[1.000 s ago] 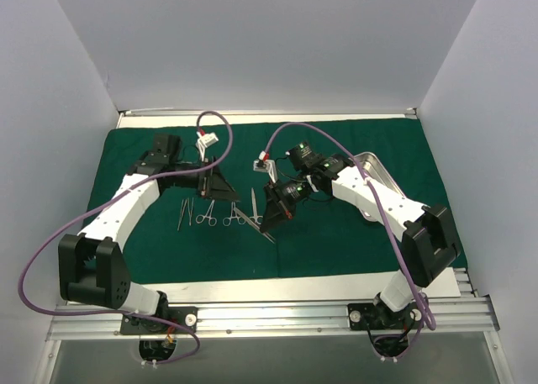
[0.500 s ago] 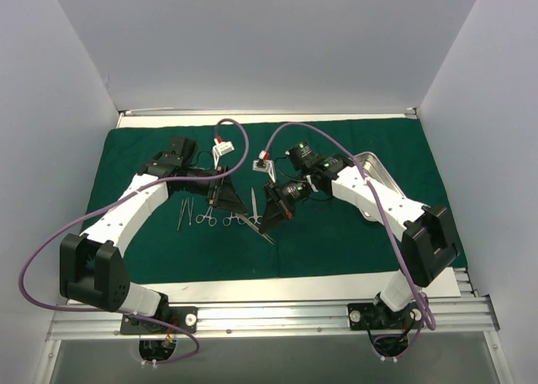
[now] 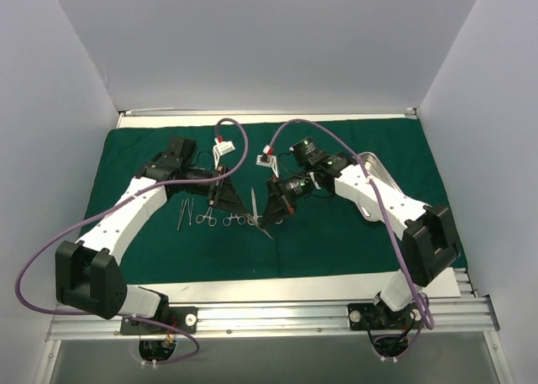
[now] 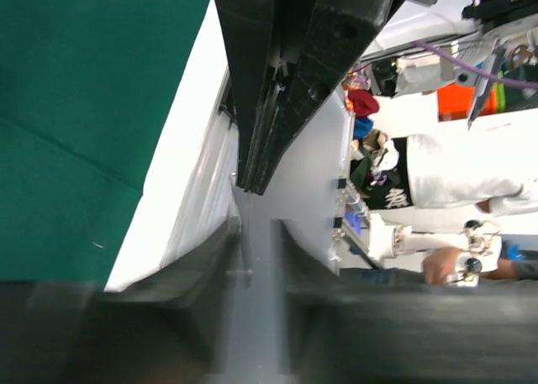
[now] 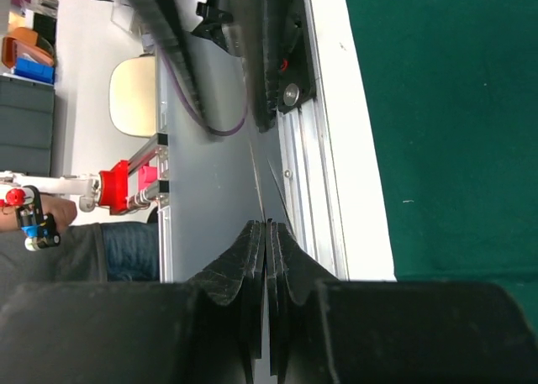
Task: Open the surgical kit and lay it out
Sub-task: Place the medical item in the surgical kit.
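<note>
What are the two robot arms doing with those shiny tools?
They are laying doctor's tools out on a green cloth. Several silver tools lie in a row in the middle. The right gripper is pinched shut on one thin tool beside the row. The left gripper hovers open nearby. A steel tray sits at the right.

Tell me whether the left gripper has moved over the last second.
Yes. The left gripper has shifted right and slightly nearer, toward the row of instruments and away from the left edge of the green drape.
</note>
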Tool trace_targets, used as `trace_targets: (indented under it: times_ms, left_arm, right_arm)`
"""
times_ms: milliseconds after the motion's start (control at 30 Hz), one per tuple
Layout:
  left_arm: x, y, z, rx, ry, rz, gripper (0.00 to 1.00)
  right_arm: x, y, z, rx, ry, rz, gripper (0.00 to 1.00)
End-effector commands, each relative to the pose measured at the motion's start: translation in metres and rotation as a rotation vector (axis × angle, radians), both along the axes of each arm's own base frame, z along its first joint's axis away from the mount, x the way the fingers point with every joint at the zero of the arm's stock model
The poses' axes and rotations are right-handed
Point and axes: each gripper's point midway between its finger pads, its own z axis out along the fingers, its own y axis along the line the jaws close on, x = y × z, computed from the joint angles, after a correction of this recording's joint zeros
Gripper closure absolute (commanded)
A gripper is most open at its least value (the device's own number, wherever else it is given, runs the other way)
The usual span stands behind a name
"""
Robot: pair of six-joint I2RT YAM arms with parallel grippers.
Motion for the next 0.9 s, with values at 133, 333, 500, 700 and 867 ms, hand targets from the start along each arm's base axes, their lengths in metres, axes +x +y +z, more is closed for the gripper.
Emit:
trace_targets:
  times_ms: [133, 333, 500, 700, 867]
  left_arm:
    - [0.007, -0.005, 0.014, -0.036, -0.095, -0.017, 0.98]
    - [0.081, 0.022, 0.016, 0.255, -0.417, 0.357, 0.98]
    - [0.113, 0.036, 0.073, 0.197, -0.769, 0.583, 0.98]
    - [0.12, 0.039, 0.091, 0.179, -0.936, 0.632, 0.98]
    - [0.119, 0.038, 0.099, 0.217, -1.02, 0.62, 0.98]
  right_arm:
    - [0.02, -0.001, 0.013, 0.0, -0.02, -0.081, 0.83]
    - [0.1, -0.033, 0.009, -0.23, 0.118, -0.566, 0.56]
    - [0.132, -0.059, 0.027, -0.396, 0.285, -0.806, 0.55]
    - [0.167, -0.026, 0.075, -0.211, 0.6, -0.988, 0.53]
    - [0.178, 0.005, 0.115, -0.069, 0.84, -1.106, 0.48]
